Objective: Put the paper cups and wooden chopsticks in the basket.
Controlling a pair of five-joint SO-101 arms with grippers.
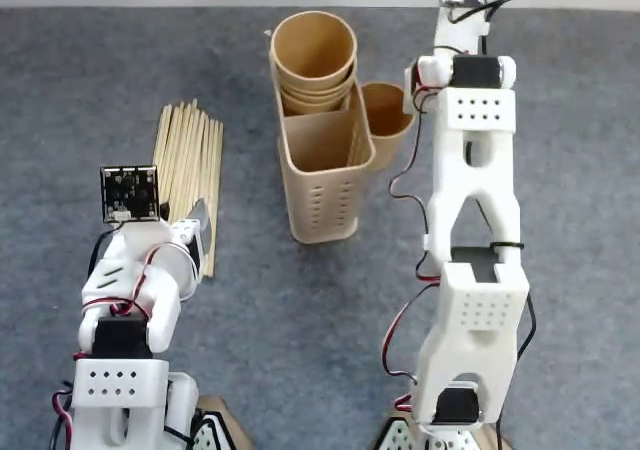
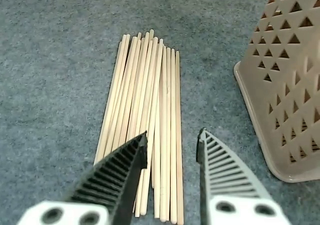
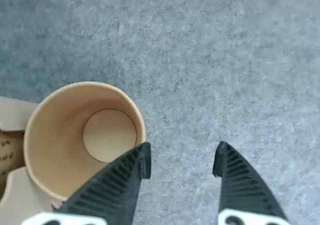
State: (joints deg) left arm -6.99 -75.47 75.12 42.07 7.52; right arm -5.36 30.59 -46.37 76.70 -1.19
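Fingers (image 2: 115,180) of the left gripper (image 2: 172,134) gape empty over the chopsticks (image 2: 145,110) left of the basket (image 1: 320,205), the right gripper (image 3: 182,150) gapes beside one cup (image 3: 75,135) outside its right wall, while stacked cups (image 1: 312,50) sit inside.

The worktop (image 1: 250,350) is mottled blue-grey. The wooden chopsticks (image 2: 150,115) are pale creamy tan. The basket (image 1: 320,195) is beige, its walls patterned with rows of small cut-outs. The paper cups (image 1: 314,55) are plain kraft brown, the lone cup (image 3: 75,135) paler on its round base. The arms (image 1: 470,190) are white with black motors and red and black wires; the left hand (image 2: 173,134) and right hand (image 3: 183,145) have black ribbed fingers (image 2: 120,175).
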